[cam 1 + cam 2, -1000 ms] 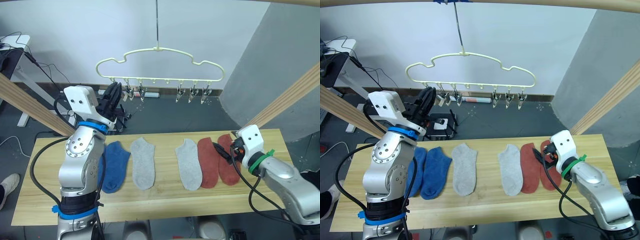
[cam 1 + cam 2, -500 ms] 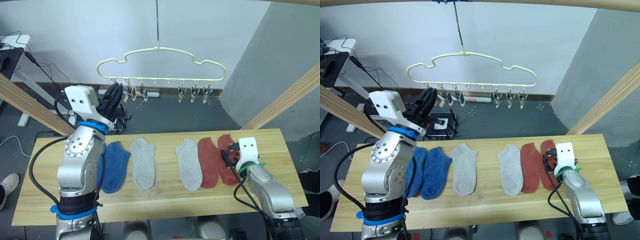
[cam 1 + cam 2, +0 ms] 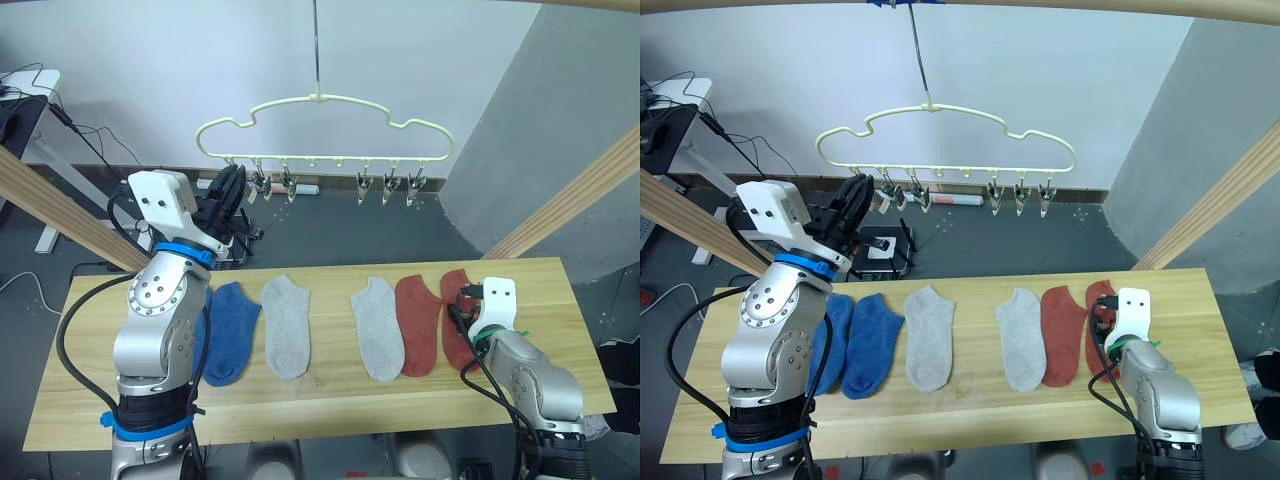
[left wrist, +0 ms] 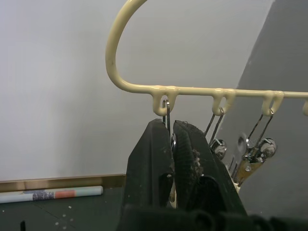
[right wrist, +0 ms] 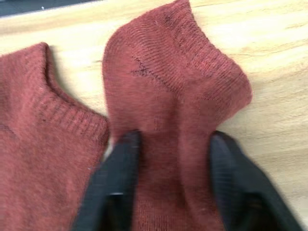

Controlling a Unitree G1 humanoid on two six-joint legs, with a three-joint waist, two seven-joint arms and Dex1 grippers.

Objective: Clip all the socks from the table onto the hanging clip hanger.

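The right gripper is straddling, fingers closing, the rust-red sock nearest the table's right edge for pickup, while the left gripper is pinching the hanger's leftmost clip.

A: What can't you make out on the left?

B: The far blue sock sits mostly behind the left arm; just a strip of it shows beside its pair. At the clip hanger, the left gripper covers most of the endmost clip, so only its wire loop shows.

A: And toward three o'clock?

B: The right gripper straddles the outer rust sock, whose toe end runs off the wrist picture's edge. From the head camera the arm hides part of that sock's right side.

A: The hanger's hook?

B: Its long hook is cut off at twelve o'clock in the left eye view.
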